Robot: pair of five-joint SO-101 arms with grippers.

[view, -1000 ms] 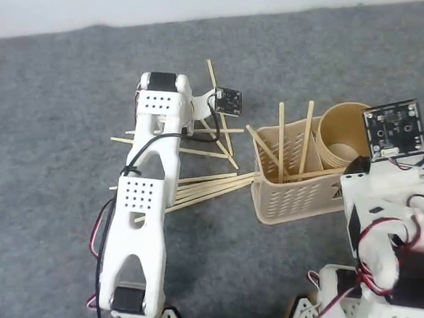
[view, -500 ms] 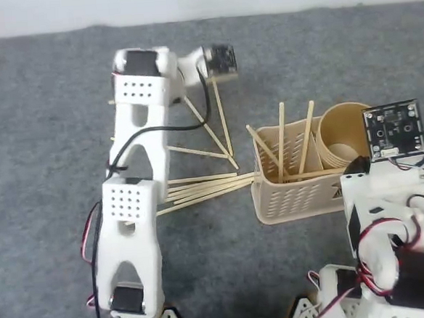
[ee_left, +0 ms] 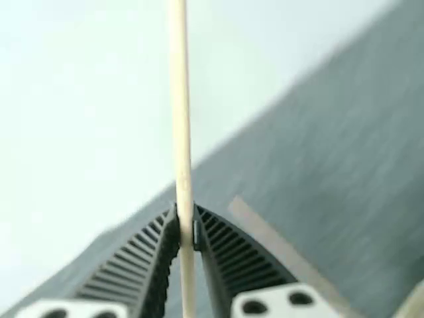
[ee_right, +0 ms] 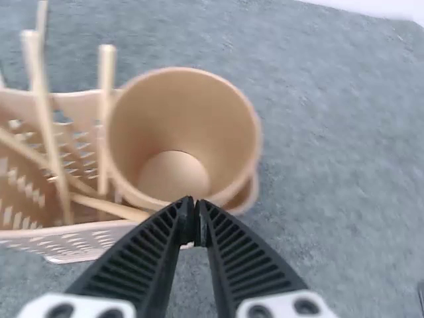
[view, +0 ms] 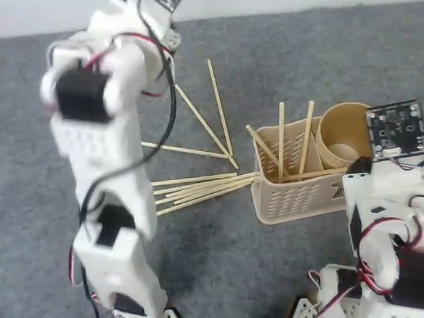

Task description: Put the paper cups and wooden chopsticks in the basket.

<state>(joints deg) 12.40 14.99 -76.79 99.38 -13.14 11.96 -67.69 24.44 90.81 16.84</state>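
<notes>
Left arm [view: 98,138]: is standing raised high off its base at the near edge, its links stacking up toward the far side of the table, with the wrist lying at the far edge of the high view.
Left gripper [ee_left: 187,228]: is pinching a wooden chopstick [ee_left: 177,99] between its ribbed fingers [ee_left: 149,258], the jaws closing tight on it.
Right arm [view: 387,212]: is sitting folded low at the near right corner, its wrist pointing forward and down.
Right gripper [ee_right: 193,215]: is holding its jaws pressed together, the tips touching.
</notes>
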